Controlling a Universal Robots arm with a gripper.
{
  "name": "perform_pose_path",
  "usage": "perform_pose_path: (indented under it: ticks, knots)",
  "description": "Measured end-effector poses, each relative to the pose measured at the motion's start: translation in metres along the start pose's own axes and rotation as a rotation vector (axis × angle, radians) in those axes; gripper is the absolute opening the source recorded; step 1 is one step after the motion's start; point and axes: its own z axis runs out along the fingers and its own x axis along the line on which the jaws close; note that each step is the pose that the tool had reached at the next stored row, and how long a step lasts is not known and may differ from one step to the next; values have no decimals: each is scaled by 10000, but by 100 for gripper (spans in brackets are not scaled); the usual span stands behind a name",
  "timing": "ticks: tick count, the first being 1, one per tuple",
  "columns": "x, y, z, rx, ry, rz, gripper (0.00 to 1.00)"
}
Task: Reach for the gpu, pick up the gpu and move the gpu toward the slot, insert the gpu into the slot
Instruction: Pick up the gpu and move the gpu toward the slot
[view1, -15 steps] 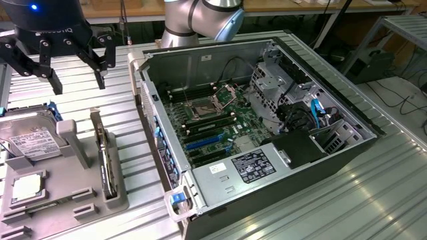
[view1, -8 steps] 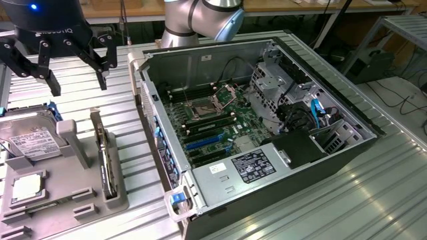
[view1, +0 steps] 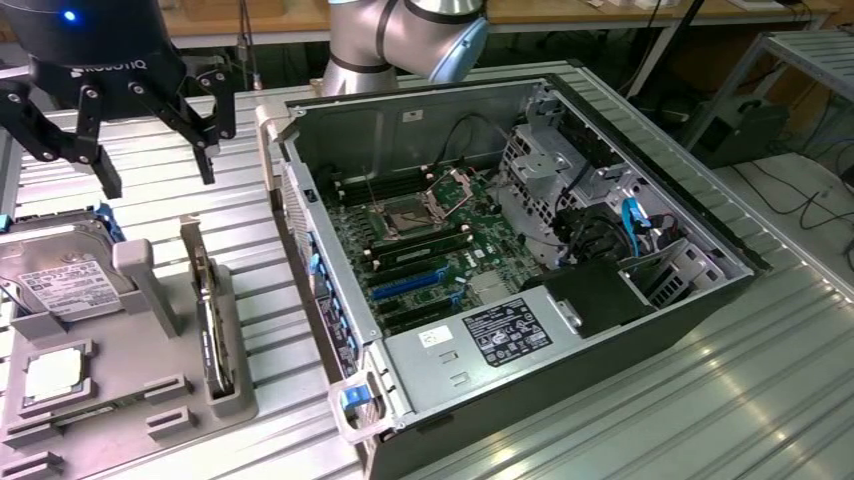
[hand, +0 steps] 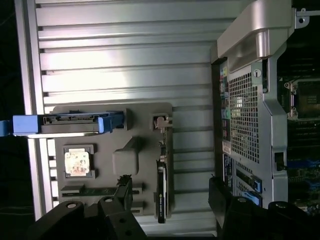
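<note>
The gpu (view1: 210, 322) is a thin dark card standing on its edge in a groove of the grey holder tray (view1: 127, 400), at the exterior view's left. My gripper (view1: 158, 172) hangs open well above the tray's far end, touching nothing. In the wrist view the gpu (hand: 161, 192) lies between the two black fingertips (hand: 123, 192), far below my gripper (hand: 170, 200). The blue slots (view1: 407, 288) sit on the motherboard inside the open computer case (view1: 641, 330).
The holder tray (hand: 127, 162) also carries a silver hard drive (view1: 54, 275) with a blue frame (hand: 70, 124), a square CPU chip (view1: 56, 375) and a memory stick (hand: 95, 190). The case's side wall (view1: 300, 230) rises right beside the tray. Everything rests on a ribbed metal table (view1: 747, 400).
</note>
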Motion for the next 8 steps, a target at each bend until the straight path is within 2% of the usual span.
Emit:
perform_pose_path:
  ticks: [8]
  knots:
    - [-3, -72, 2, 10, 1, -253, 72]
